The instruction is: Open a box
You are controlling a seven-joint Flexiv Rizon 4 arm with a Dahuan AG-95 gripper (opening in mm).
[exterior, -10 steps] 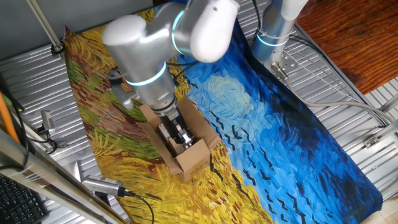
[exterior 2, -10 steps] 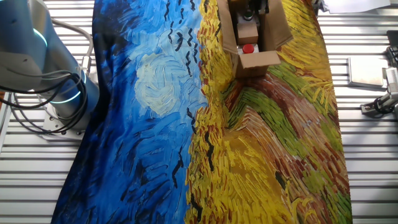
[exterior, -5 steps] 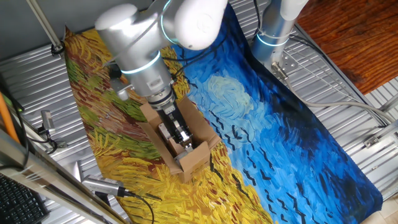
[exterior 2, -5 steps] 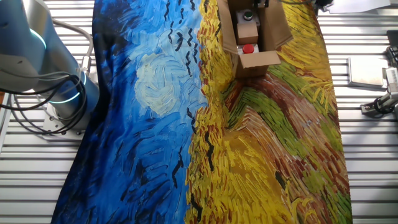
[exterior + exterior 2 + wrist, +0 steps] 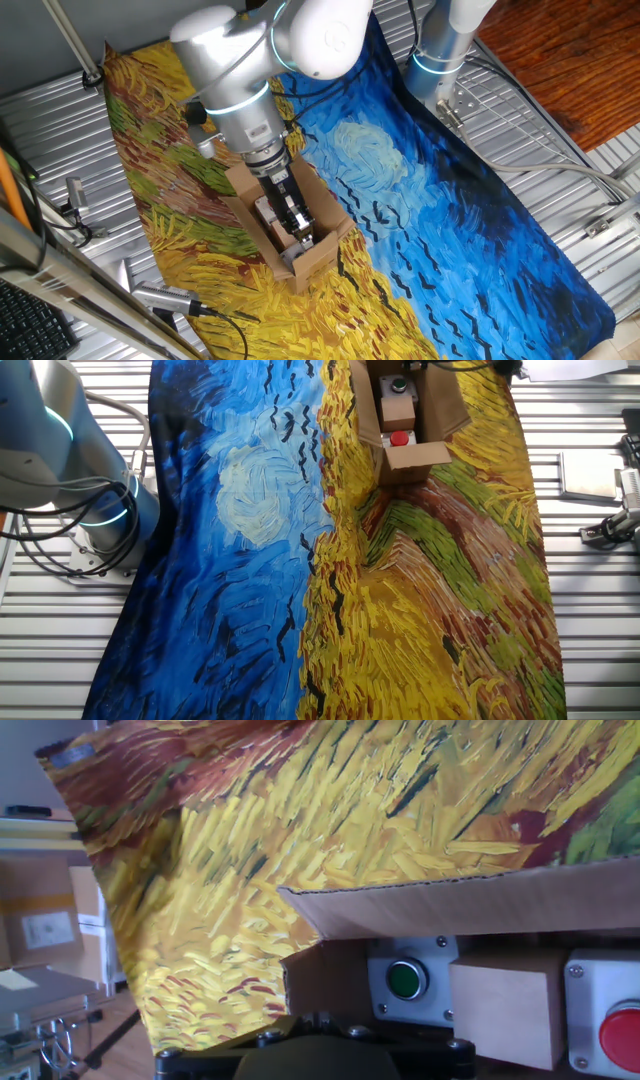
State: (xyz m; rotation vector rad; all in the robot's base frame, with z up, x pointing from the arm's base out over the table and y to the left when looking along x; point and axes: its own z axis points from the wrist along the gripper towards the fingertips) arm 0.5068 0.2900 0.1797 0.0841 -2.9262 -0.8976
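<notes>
The brown cardboard box (image 5: 318,247) lies on the yellow part of the painted cloth with its flaps spread open. It also shows at the top edge of the other fixed view (image 5: 416,456). Inside are a green push-button unit (image 5: 405,980), a plain wooden block (image 5: 505,1010) and a red push-button unit (image 5: 620,1035). My gripper (image 5: 298,222) hovers above the open box, over its contents, and its fingers look closed together on nothing. In the hand view only the gripper's dark base (image 5: 315,1020) shows at the bottom edge, next to one long flap (image 5: 470,900).
The cloth (image 5: 420,200) is blue on the side toward the arm's base (image 5: 440,50). Metal clamps and tools (image 5: 75,200) lie on the ribbed table past the yellow edge. A fixture (image 5: 615,510) sits at the right in the other fixed view.
The arm's elbow has swung and the gripper has shifted slightly along the box toward its near end. The box and its contents have not moved.
</notes>
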